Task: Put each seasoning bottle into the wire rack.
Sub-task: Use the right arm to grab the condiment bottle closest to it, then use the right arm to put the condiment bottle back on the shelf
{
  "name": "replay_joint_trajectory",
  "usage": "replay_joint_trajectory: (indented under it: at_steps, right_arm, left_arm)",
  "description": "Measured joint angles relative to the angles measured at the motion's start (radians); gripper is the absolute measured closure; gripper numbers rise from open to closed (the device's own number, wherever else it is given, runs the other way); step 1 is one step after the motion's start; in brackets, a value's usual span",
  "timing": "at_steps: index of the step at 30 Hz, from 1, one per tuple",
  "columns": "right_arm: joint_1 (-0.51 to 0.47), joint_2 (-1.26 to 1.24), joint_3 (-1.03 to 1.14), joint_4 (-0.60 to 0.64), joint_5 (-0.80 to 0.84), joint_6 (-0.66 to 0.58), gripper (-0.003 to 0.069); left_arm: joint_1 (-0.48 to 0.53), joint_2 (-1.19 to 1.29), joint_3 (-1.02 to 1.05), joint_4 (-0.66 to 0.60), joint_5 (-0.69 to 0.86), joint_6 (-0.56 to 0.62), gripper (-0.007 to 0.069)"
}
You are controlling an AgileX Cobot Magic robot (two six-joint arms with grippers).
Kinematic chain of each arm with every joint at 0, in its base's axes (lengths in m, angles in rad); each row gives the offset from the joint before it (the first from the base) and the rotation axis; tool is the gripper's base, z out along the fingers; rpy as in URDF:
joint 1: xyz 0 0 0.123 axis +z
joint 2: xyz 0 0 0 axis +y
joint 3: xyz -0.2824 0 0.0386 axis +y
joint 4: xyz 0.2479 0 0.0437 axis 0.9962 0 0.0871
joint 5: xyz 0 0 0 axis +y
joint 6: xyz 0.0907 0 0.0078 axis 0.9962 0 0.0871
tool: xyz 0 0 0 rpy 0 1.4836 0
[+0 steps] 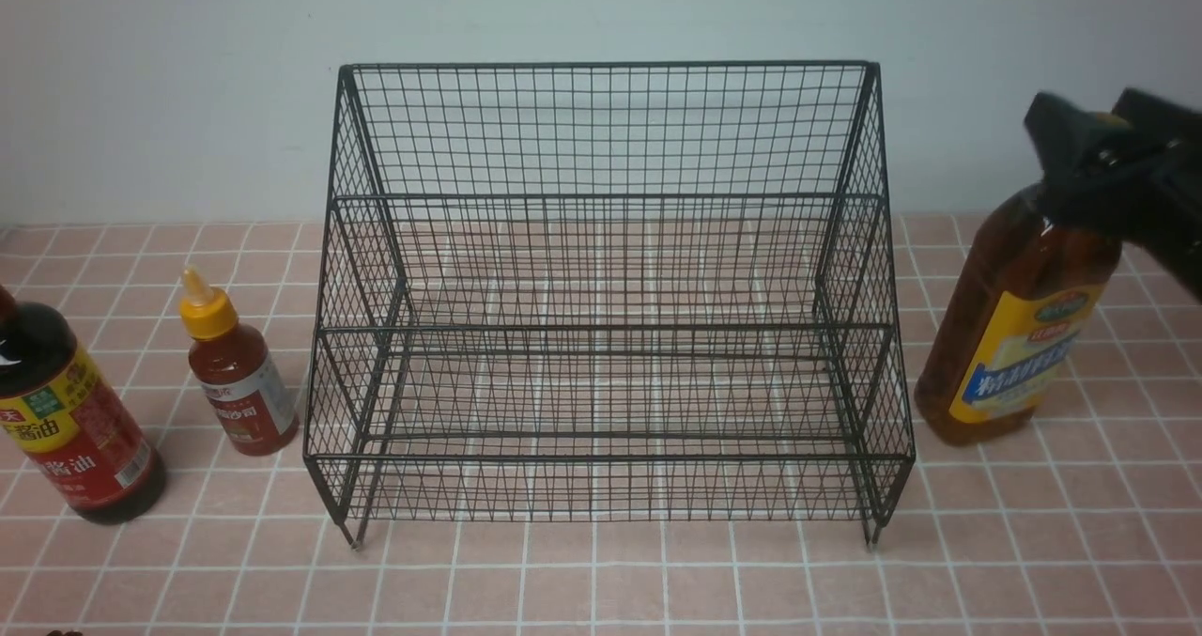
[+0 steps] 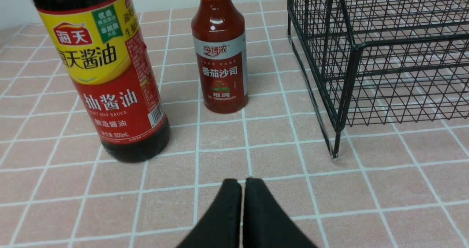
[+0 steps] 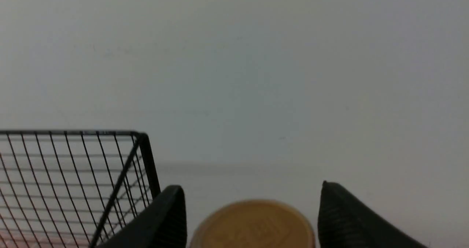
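The black wire rack (image 1: 610, 64) stands empty in the middle of the pink tiled table. To its right stands the tall amber seasoning bottle (image 1: 1019, 335) with a yellow-blue label. My right gripper (image 1: 1094, 127) hovers at that bottle's top, open, its fingers on either side of the tan cap (image 3: 253, 226) with gaps showing; the right gripper (image 3: 251, 185) holds nothing. Left of the rack stand the small red bottle (image 1: 239, 382) with a yellow nozzle and the dark soy-sauce bottle (image 1: 66, 420). My left gripper (image 2: 242, 182) is shut and empty, low over the tiles in front of the soy-sauce bottle (image 2: 106, 76) and the red bottle (image 2: 221, 68).
A pale wall runs close behind the rack. The rack's front left leg (image 2: 335, 145) stands on the tiles near my left gripper, and its top corner (image 3: 141, 136) is just beside my right gripper. Bare tiles stretch in front of the rack.
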Motion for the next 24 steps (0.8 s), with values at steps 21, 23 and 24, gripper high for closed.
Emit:
replay_joint_trajectory:
  at_steps: [21,23,24]
  right_arm:
    - [0.025,-0.371,-0.211,-0.024,0.291,0.079,0.0346]
    - [0.057,-0.395,-0.255,-0.055,0.290,0.140,0.0346]
    - [0.093,-0.401,-0.288,-0.091,0.290,0.191,0.0346]
  left_arm:
    - [0.000,0.000,0.000,0.000,0.000,0.000,0.0631]
    - [0.000,0.000,0.000,0.000,0.000,0.000,0.0631]
    - [0.000,0.000,0.000,0.000,0.000,0.000,0.0631]
